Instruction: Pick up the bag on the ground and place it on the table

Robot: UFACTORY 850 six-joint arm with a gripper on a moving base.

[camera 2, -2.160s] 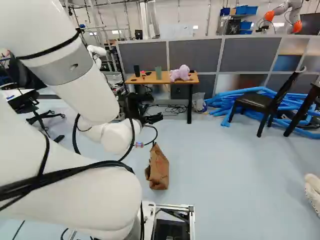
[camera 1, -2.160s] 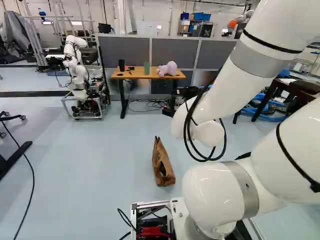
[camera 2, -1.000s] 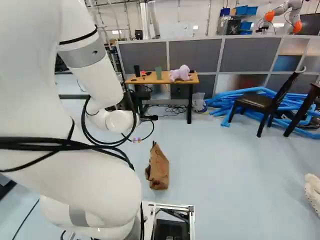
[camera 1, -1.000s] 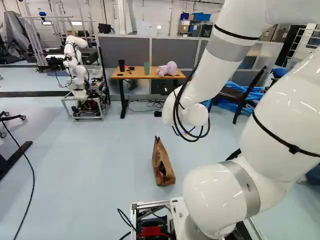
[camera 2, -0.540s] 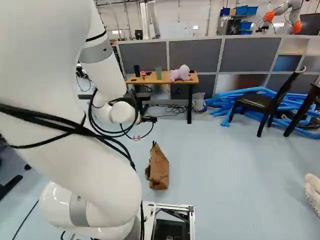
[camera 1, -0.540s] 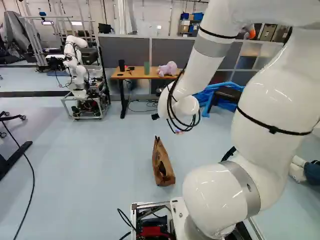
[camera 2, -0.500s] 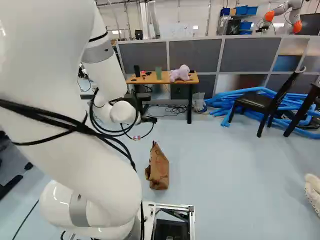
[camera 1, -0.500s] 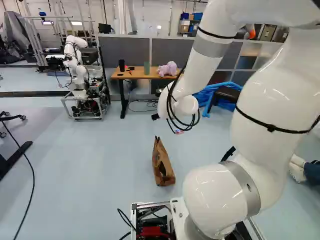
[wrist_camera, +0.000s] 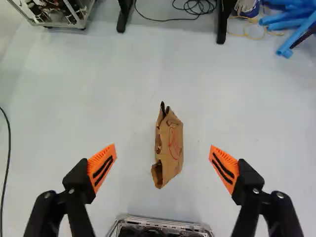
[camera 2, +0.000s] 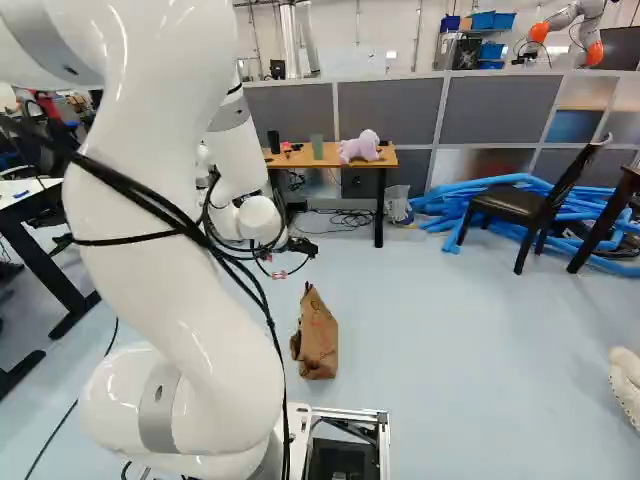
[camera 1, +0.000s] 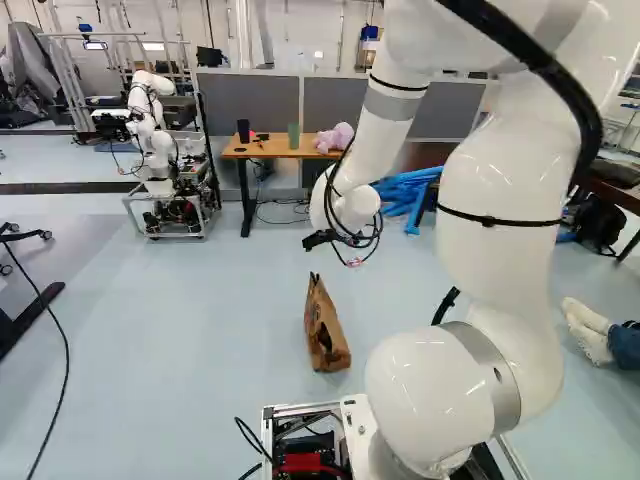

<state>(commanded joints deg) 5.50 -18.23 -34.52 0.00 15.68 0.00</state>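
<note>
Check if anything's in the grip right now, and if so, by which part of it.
Nothing held. The jaws stand wide open; the brown bag is on the floor ahead of them, touched by neither side.

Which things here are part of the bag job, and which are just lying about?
Job:
- paper bag on the floor
- gripper, open
- wood-topped table, probably the target

Lying about:
- purple plush toy
- blue tubes
- black chair
- another robot
</note>
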